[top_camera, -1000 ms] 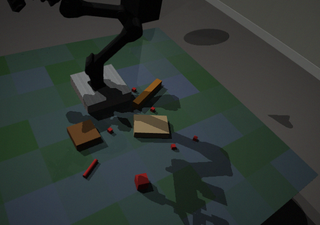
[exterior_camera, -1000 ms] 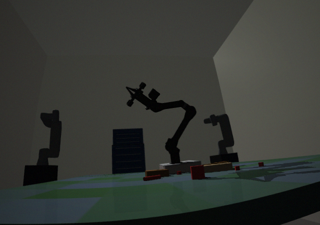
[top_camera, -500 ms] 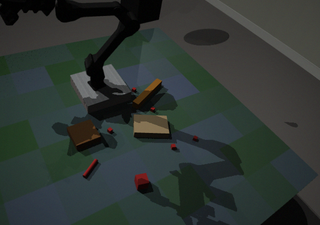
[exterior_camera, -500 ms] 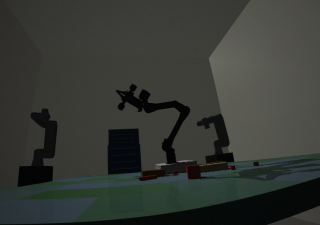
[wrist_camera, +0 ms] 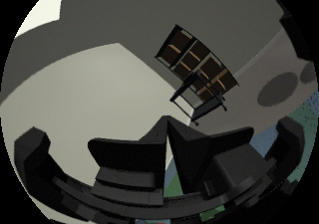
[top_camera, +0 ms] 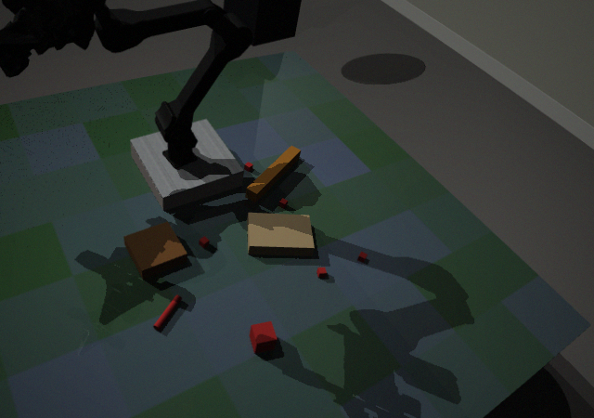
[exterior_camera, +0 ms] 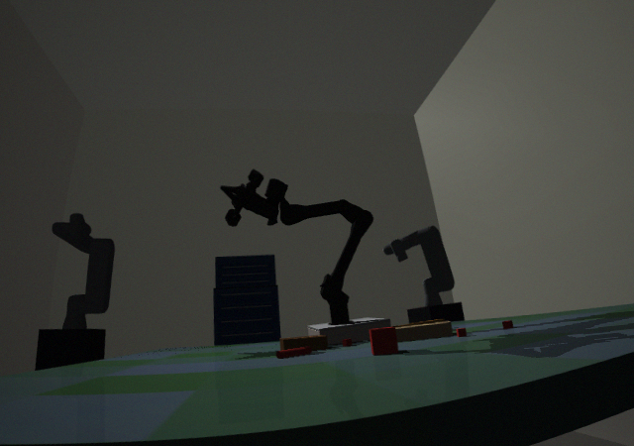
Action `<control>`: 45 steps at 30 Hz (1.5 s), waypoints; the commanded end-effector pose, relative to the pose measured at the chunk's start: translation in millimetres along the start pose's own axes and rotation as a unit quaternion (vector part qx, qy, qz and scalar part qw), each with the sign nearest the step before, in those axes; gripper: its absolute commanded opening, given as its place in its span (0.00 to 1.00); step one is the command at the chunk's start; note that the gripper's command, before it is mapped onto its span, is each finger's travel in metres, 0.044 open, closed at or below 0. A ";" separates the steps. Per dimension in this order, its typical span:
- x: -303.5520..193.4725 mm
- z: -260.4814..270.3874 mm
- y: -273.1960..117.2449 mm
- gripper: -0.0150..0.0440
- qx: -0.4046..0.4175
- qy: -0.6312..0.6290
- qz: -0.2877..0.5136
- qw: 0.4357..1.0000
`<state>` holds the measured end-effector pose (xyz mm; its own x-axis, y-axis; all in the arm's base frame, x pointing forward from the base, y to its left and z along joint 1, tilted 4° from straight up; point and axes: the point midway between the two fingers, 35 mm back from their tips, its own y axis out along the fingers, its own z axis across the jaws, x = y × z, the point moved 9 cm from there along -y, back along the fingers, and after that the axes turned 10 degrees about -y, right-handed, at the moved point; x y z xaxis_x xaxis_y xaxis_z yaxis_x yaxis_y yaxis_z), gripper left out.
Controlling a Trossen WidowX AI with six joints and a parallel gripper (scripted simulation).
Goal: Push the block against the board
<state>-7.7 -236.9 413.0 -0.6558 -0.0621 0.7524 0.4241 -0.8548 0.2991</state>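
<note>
A flat brown square block (top_camera: 156, 248) (exterior_camera: 303, 342) lies on the patchwork table top. A tan rectangular board (top_camera: 280, 238) (exterior_camera: 425, 331) lies to its right in the top view, with a wide gap between them. They do not touch, and their edges are not lined up. My gripper (exterior_camera: 222, 187) (wrist_camera: 165, 119) is shut and empty, raised high above the table, off to the left of both parts. In the top view its arm reaches to the left edge of the view. The wrist view shows neither block nor board.
A small red cube (top_camera: 204, 241) lies between block and board. An orange bar (top_camera: 274, 172) lies behind the board. A red rod (top_camera: 167, 312) and a larger red cube (top_camera: 263, 337) lie in front, with several tiny red cubes around. The arm stands on a pale slab (top_camera: 153, 163).
</note>
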 end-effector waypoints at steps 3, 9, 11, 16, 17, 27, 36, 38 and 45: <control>-19.9 -5.1 12.4 0.25 -0.012 -0.015 0.036 0.999; -41.0 -6.3 23.2 0.25 -0.017 -0.036 0.077 0.996; -48.3 -6.2 26.4 0.25 -0.018 -0.044 0.091 0.995; -67.1 -5.3 33.6 0.25 -0.018 -0.067 0.126 0.990; -70.9 -5.0 34.9 0.25 -0.017 -0.072 0.133 0.988; -111.1 0.3 44.8 0.25 -0.009 -0.124 0.211 0.970; -149.1 9.6 44.7 0.25 0.022 -0.163 0.282 0.945; -155.8 11.3 44.8 0.25 0.026 -0.173 0.295 0.939; -182.6 18.7 43.5 0.25 0.046 -0.215 0.345 0.912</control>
<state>132.7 -255.3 309.7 0.0166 -0.3370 0.9414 0.7022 -0.6663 -0.2509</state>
